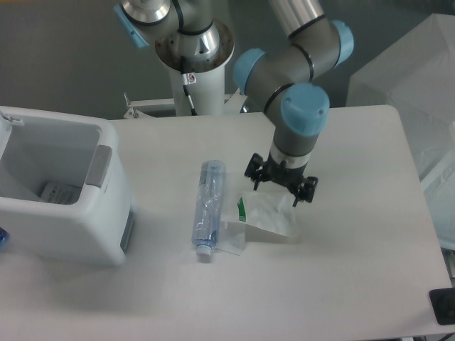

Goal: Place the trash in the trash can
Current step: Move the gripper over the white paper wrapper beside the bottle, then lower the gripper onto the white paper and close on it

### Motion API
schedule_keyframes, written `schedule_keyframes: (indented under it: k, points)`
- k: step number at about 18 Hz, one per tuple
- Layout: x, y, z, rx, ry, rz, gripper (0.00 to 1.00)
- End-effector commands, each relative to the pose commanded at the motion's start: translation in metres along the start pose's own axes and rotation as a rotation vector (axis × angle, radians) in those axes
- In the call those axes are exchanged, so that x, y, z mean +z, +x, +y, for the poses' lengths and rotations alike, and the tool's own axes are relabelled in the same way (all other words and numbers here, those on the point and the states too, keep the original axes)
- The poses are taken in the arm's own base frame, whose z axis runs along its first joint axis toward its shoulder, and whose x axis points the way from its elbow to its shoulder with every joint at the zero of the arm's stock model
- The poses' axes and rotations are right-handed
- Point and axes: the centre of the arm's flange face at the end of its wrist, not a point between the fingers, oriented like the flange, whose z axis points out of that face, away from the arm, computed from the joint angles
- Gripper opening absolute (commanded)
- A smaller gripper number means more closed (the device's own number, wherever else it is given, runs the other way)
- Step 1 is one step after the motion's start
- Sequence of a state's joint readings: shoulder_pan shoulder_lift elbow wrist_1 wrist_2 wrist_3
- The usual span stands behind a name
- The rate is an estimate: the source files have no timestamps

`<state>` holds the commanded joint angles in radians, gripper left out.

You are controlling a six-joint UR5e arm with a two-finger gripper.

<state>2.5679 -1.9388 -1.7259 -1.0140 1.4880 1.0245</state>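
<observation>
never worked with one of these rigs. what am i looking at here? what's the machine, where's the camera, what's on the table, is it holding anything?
There is one picture, taken by a fixed camera looking down at the table from the front.

The machine is a single grey robot arm with blue joint caps, mounted on a white post at the far edge. At its tip is the gripper, a black part with two jaws pointing down.

On the table lie two pieces of trash: a clear bluish plastic bottle on its side, white cap nearest the camera, and a see-through plastic bag with a green mark, just to its right. At the left stands the trash can, a white open bin with something pale inside.

The jaws sit right over the bag. They are open and have not closed on it.
</observation>
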Motion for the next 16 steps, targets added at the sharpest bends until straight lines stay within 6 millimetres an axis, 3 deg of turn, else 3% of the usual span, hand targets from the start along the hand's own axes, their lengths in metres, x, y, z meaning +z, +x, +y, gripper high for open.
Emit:
schedule_keyframes:
  k: [6,9,16]
  points:
    - [0.011,-0.005,-0.036,0.137,-0.071,-0.048,1.0]
    - [0.022,-0.01,-0.036,0.164,-0.112,-0.05,1.0]
    - [0.039,0.021,-0.044,0.383,-0.144,0.036,1.0]
